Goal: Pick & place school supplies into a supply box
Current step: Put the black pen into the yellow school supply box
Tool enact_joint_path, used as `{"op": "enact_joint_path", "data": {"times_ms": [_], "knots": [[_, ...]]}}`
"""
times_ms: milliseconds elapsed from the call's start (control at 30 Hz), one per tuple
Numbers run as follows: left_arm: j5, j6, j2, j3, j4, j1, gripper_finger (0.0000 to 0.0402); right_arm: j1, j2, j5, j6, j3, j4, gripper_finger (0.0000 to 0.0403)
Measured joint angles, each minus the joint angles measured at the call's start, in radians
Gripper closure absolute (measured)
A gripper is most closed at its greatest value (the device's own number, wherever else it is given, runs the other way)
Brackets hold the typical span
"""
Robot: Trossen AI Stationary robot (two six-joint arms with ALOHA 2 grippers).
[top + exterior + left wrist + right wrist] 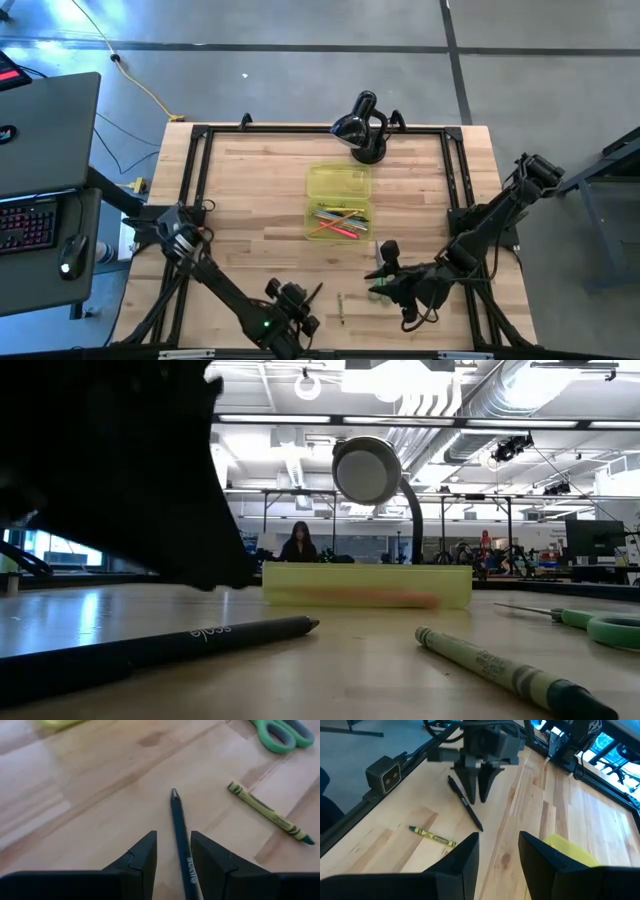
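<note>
left gripper (173,862): fingers spread either side of the black pen (179,832) on the tabletop (100,795), lined up to pinch
right gripper (498,857): fingers apart, empty, near the scissors (280,735)
box (339,203): mid-tabletop, lid off, some pens already inside

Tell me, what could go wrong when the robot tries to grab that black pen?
The left gripper is open with the black pen between its fingers, but the pen lies slanted, closer to one finger, so it may twist or roll away on closing. The green crayon and the scissors lie loose nearby on the table and could get knocked if the pen swings.
</note>
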Motion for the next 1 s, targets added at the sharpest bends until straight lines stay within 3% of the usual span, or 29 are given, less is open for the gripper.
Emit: {"op": "enact_joint_path", "data": {"times_ms": [733, 1000], "knots": [[0.008, -0.026, 0.052, 0.001, 0.042, 0.001, 0.025, -0.042, 0.0, 0.002, 0.016, 0.0, 0.034, 0.0285], [0.056, -0.128, 0.044, -0.03, 0.052, 0.013, 0.025, -0.051, 0.0, 0.002, 0.016, 0.0, 0.033, 0.0285]]}}
